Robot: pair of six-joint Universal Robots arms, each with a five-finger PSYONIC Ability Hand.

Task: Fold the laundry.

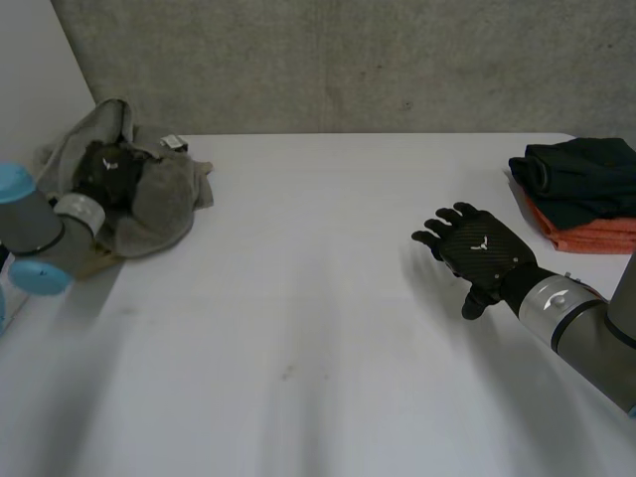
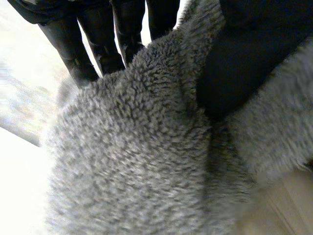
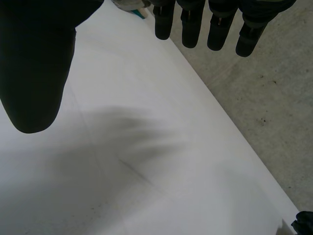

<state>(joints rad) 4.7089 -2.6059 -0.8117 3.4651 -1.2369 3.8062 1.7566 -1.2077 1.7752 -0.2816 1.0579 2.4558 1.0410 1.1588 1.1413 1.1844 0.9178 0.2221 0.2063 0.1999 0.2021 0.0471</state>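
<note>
A crumpled grey towel lies at the table's far left corner. My left hand (image 1: 109,171) is buried in its middle, with the cloth bunched up around it. In the left wrist view the towel (image 2: 137,161) is caught between the left hand's (image 2: 88,49) curled fingers behind it and the dark thumb (image 2: 239,58) pressed on its front. My right hand (image 1: 479,248) hovers palm down over bare table at the right, with straight fingers (image 3: 190,24) spread above the white table (image 3: 146,161) and nothing in them.
A folded stack stands at the right edge: a dark garment (image 1: 581,174) on top of an orange cloth (image 1: 586,237). A small white tag (image 1: 172,142) lies behind the towel. A grey wall (image 1: 348,60) runs along the table's far edge.
</note>
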